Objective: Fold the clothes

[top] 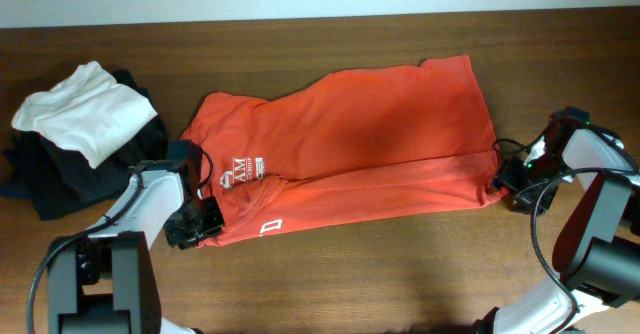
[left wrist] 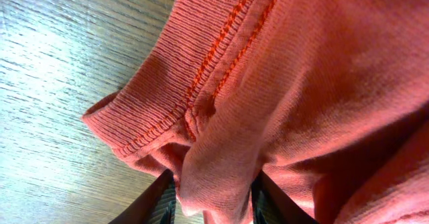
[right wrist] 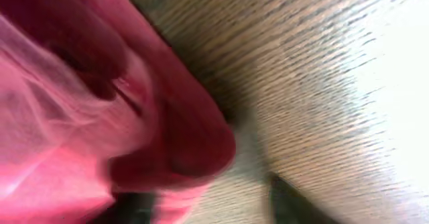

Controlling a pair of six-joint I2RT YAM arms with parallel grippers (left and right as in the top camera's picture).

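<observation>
Red-orange T-shirt [top: 370,124] lying across the centre of the wooden counter [top: 400,274], its long axis running from 9 to 3 o'clock. The lower edge is doubled over as a band along the 6 o'clock side. White lettering [top: 243,169] shows near the 8 o'clock end.

Left gripper [top: 197,221] at the shirt's 8 o'clock corner. In the left wrist view a bunched fold of the ribbed, stitched cloth [left wrist: 301,83] passes between the two dark fingers [left wrist: 153,200], but the jaws [left wrist: 214,207] are opening, not clamped on the T-shirt.

Right gripper [top: 507,182] at the shirt's 4 o'clock corner, touching the cloth edge. The right wrist view is blurred: red fabric [right wrist: 67,117] fills the 9 o'clock half and hangs down towards the gripper [right wrist: 211,207], and the jaws are apart.

At 9 o'clock on the counter, apart from the shirt, a white garment [top: 80,114] rests on a heap of black garments [top: 60,179].
</observation>
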